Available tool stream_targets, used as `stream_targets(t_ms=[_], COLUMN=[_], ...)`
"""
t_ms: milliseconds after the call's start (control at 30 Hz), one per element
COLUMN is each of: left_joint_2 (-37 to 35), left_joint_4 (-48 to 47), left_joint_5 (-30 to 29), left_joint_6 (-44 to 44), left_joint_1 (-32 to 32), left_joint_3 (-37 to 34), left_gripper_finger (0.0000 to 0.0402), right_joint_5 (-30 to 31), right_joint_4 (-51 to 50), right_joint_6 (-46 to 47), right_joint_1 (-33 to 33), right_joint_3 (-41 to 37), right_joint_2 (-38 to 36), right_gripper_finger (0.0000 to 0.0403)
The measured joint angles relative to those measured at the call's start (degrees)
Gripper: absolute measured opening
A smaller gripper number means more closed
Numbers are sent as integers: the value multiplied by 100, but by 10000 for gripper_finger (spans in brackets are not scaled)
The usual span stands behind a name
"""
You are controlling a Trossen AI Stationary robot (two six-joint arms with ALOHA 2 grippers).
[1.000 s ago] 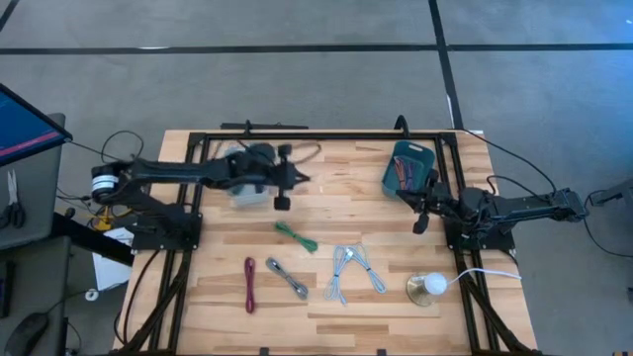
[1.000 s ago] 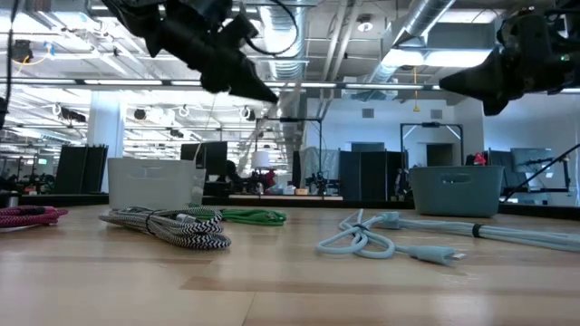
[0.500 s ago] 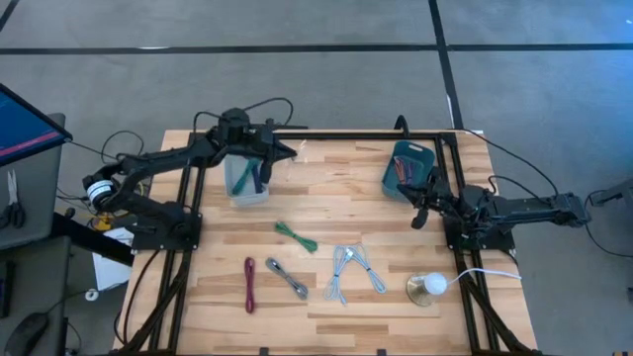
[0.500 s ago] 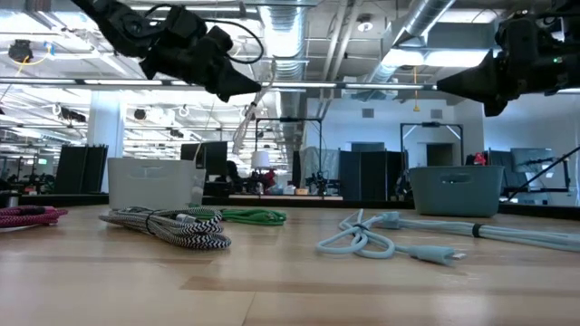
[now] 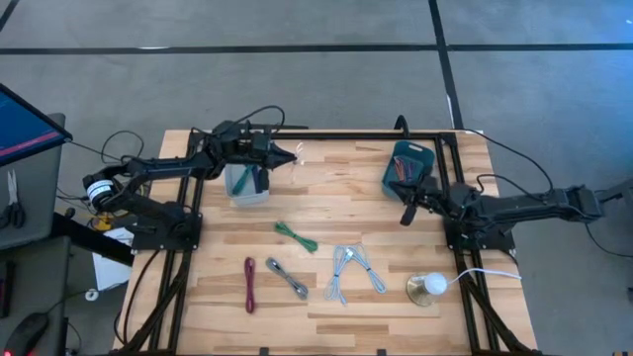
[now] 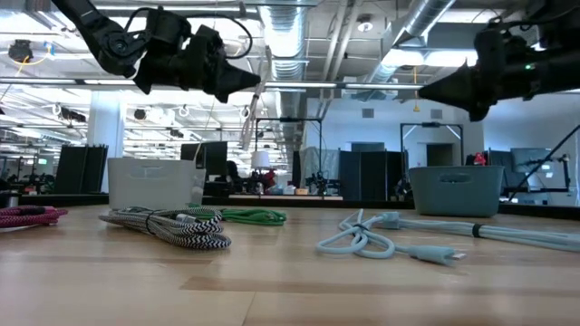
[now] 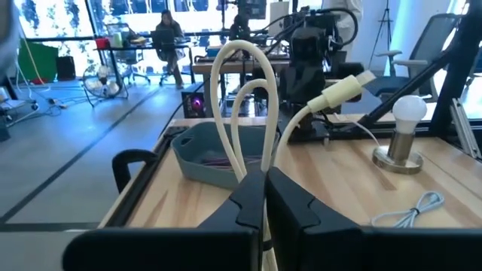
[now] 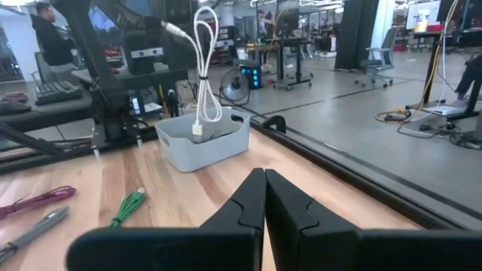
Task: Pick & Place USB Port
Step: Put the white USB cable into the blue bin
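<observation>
The left gripper [image 5: 287, 154] pinches a looped white USB cable [image 7: 248, 105] in the air, just past the far rim of the pale grey bin [image 5: 246, 184] near the table's back edge. The right gripper [image 5: 407, 213], fingers pressed together and empty, hovers beside the teal bin [image 5: 412, 168], with bare wood between the arms. Only the right wrist view shows the cable [image 8: 202, 68] as if hanging over the grey bin [image 8: 203, 141].

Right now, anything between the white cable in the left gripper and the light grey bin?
Nothing visible. The left gripper is shut on the white cable, which hangs in the air beside the light grey bin. The right gripper waits by the teal bin.
</observation>
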Motion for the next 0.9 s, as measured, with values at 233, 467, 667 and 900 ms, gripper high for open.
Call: stream_targets(t_ms=[233, 467, 667, 900], left_joint_2=[0, 0, 0, 0], left_joint_4=[89, 161, 258, 289], left_joint_5=[-2, -6, -1, -4], left_joint_6=[-132, -194, -194, -309], left_joint_1=[-2, -49, -143, -179], left_joint_3=[0, 0, 0, 0], left_gripper_finger=[6, 6, 6, 6], right_joint_5=[-866, -1352, -1967, -1936], right_joint_4=[1284, 3000, 3502, 3501], right_joint_6=[-40, 180, 257, 260], right_joint_1=[-445, -756, -840, -840], right_joint_3=[0, 3, 536, 1626], right_joint_2=[1279, 2616, 3756, 4960], right_gripper_finger=[0, 0, 0, 8])
